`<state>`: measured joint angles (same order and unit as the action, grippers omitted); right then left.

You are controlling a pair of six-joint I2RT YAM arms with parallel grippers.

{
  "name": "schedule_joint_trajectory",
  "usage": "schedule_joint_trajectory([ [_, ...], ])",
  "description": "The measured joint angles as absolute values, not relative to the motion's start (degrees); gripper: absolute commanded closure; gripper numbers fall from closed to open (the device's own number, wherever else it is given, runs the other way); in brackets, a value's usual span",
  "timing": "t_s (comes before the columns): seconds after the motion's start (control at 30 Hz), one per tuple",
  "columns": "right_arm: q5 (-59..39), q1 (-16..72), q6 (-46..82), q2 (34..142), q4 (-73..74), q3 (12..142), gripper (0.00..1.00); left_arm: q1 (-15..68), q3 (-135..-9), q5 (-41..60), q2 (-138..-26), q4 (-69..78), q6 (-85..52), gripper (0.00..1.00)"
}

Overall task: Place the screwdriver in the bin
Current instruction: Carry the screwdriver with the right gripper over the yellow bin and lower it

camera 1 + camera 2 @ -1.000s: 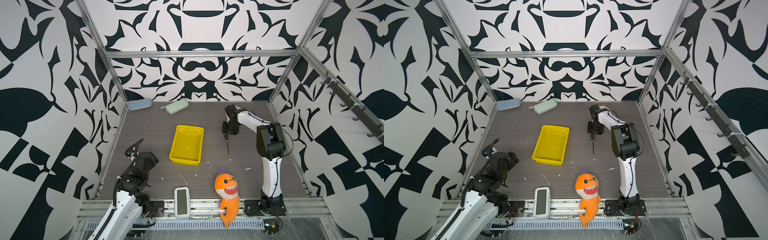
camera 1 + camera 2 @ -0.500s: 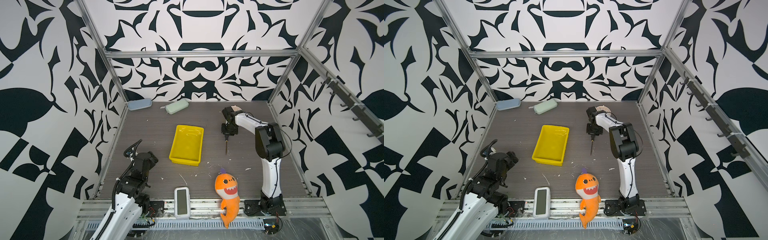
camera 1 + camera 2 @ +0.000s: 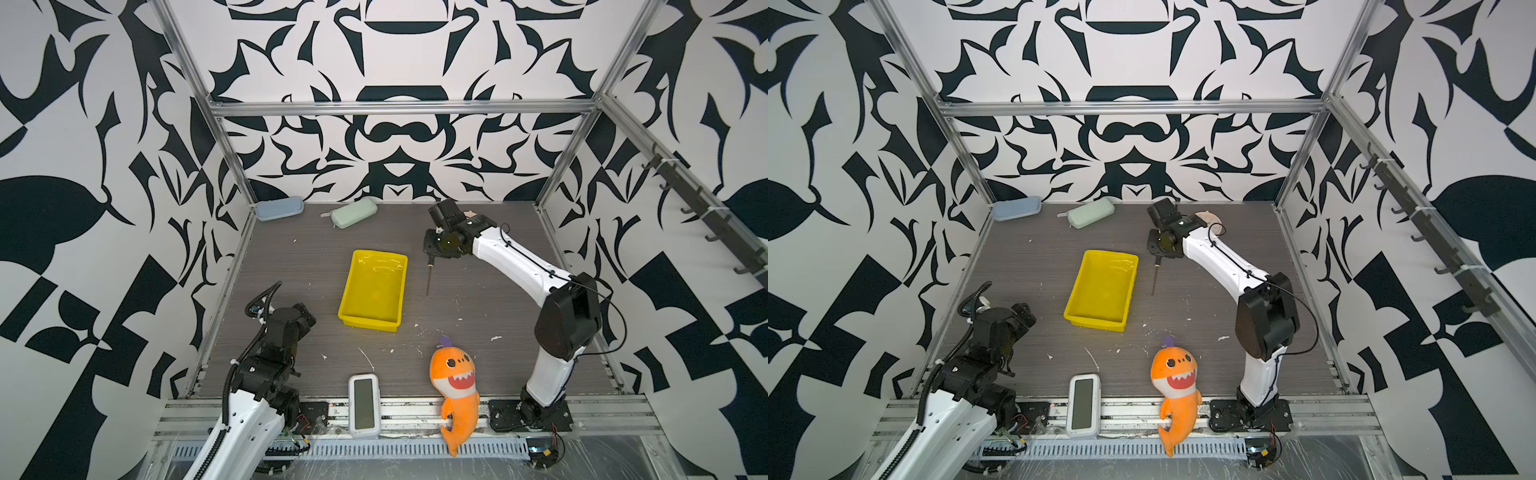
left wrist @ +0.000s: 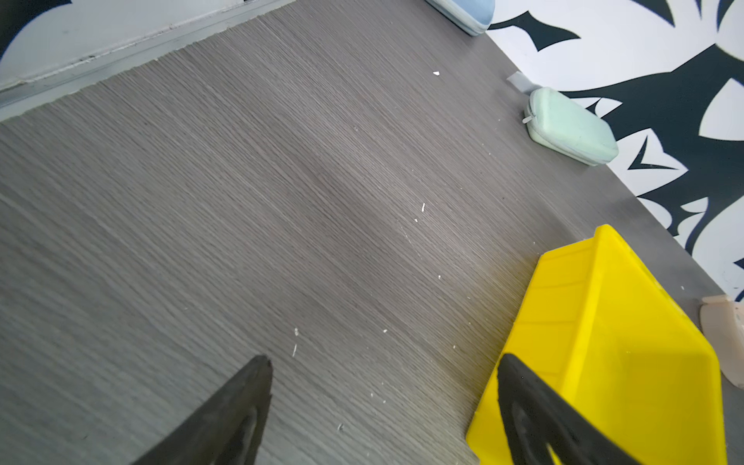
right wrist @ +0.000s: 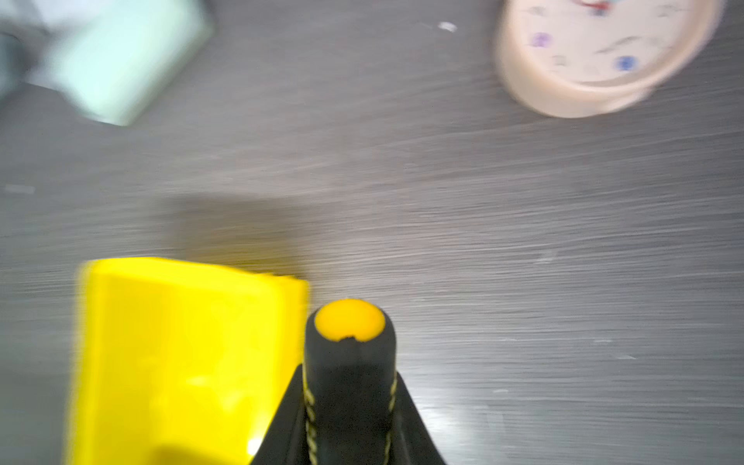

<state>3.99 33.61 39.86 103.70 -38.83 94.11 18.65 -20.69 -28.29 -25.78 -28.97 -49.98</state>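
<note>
The right gripper (image 3: 432, 254) has stayed closed: its jaws are still shut on the black handle of the screwdriver (image 3: 429, 277). Compared with a second ago, the tool has travelled sideways toward the bin (image 3: 374, 291). The shaft now points to the front of the cell, just beside the bin's right wall and roughly along it, but still outside it. The blurred wrist view suggests the tool is lifted off the surface (image 3: 478, 291), though I cannot be sure of this. For the task this means the grasp is made and, in my judgement, only a short carry over the rim and a release remain.

The bin holds nothing yet. The two zip cases (image 3: 353, 212) at the back look closed. The left gripper (image 4: 382, 382) is wide open and empty, near the bin's front corner.
</note>
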Motion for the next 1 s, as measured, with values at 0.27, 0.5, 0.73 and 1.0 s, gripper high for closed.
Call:
schedule_joint_trajectory([
  [0.27,0.4,42.02,52.62,110.54,-30.11,94.96,0.98,18.65,-19.88,-28.23,-24.71,-28.97,-49.98,0.1],
  [0.5,-0.43,42.92,58.87,119.22,-29.19,98.08,0.95,18.65,-19.84,-28.27,-24.8,-28.99,-50.04,0.1],
  [0.73,-0.93,43.51,63.05,120.6,-27.99,98.24,0.93,18.65,-19.73,-28.27,-23.73,-28.95,-50.04,0.1],
  [1.0,-1.08,44.36,64.88,123.28,-27.35,100.99,0.88,18.65,-19.46,-28.27,-23.68,-28.97,-50.0,0.11],
])
